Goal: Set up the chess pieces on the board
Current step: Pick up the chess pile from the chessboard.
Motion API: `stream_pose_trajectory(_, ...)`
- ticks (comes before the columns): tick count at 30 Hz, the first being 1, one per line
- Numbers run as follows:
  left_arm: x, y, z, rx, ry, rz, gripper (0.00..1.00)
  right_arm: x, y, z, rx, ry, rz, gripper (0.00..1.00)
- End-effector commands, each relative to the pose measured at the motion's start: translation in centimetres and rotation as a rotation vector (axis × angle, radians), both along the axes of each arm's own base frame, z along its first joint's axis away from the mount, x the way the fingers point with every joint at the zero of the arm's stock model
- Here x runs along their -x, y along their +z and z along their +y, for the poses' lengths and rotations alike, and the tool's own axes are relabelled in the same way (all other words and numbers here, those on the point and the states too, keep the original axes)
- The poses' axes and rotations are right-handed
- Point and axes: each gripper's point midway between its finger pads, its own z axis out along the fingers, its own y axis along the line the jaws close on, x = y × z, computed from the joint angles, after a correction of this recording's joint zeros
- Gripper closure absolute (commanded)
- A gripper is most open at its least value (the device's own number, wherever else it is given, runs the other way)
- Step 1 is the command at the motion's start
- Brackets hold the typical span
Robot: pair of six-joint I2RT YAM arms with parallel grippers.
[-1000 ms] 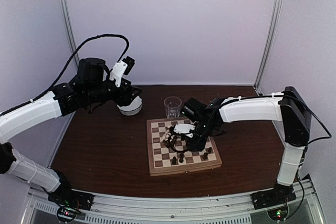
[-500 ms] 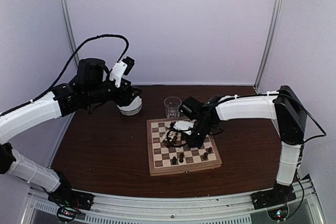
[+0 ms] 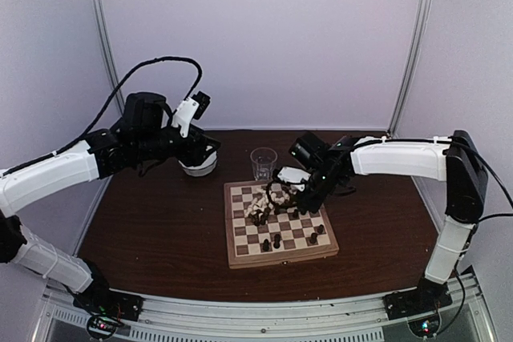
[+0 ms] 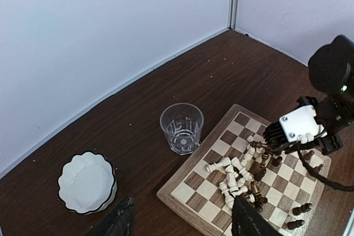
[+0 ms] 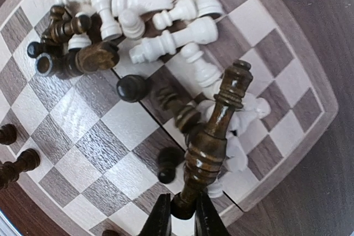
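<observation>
The board (image 3: pixel 277 261) lies mid-table with a heap of fallen cream and dark chess pieces (image 3: pixel 263 204) on its back-left squares. A few dark pieces (image 3: pixel 276 240) stand near its front. My right gripper (image 3: pixel 284 189) hovers over the back of the board, shut on the base of a tall dark brown piece (image 5: pixel 213 136). That piece hangs tilted above the heap, clear of the squares. My left gripper (image 4: pixel 182 226) stays open and empty, high over the table's back left above a white bowl (image 3: pixel 198 166).
A clear drinking glass (image 3: pixel 263 163) stands just behind the board's back edge, close to the right gripper. The scalloped white bowl (image 4: pixel 87 182) sits left of it on the dark tabletop. Pale walls close in the back and sides.
The right gripper closed on the tall dark piece in the heap and rose with it toward the board's back edge. The left arm barely shifted.
</observation>
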Motion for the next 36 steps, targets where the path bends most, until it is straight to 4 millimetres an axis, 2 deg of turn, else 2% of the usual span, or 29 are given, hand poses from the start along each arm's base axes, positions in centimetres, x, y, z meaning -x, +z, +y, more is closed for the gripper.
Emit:
stream_pose_trajectory(1,-0.4,-0.8,-1.6,0.045,-0.047,0.012,0.40,-0.6,3.3,-0.2,-0.082,-0.035,-0.059,0.97)
stream_pose_trajectory(4,0.2,-1.5,-3.3,0.082,-0.125,0.074,0.40,0.4,4.6,0.4,-0.159,0.007,-0.043,0.98)
stream_pose_trajectory(8,0.5,-1.9,-6.1,0.218,-0.185,0.247,0.39,1.8,6.6,0.6,-0.249,0.088,-0.072,0.97)
stream_pose_trajectory(13,0.8,-3.1,-9.6,0.409,-0.251,0.487,0.39,2.3,8.0,-0.1,-0.281,0.131,-0.150,0.97)
stream_pose_trajectory(15,0.7,-4.3,-10.6,0.498,-0.253,0.572,0.39,2.3,8.2,0.0,-0.285,0.137,-0.145,0.97)
stream_pose_trajectory(19,0.5,-5.0,-11.7,0.601,-0.266,0.642,0.39,2.5,8.2,0.5,-0.295,0.167,-0.123,0.96)
stream_pose_trajectory(25,0.4,-5.7,-12.8,0.579,-0.233,0.693,0.40,2.2,8.0,1.4,-0.291,0.193,-0.104,0.96)
stream_pose_trajectory(30,-0.1,-8.9,-12.9,0.545,-0.116,0.849,0.47,2.0,7.8,2.0,-0.293,0.204,-0.078,0.95)
stream_pose_trajectory(36,-0.2,-10.0,-13.7,0.587,-0.117,0.914,0.49,1.9,8.0,2.6,-0.302,0.213,-0.065,0.95)
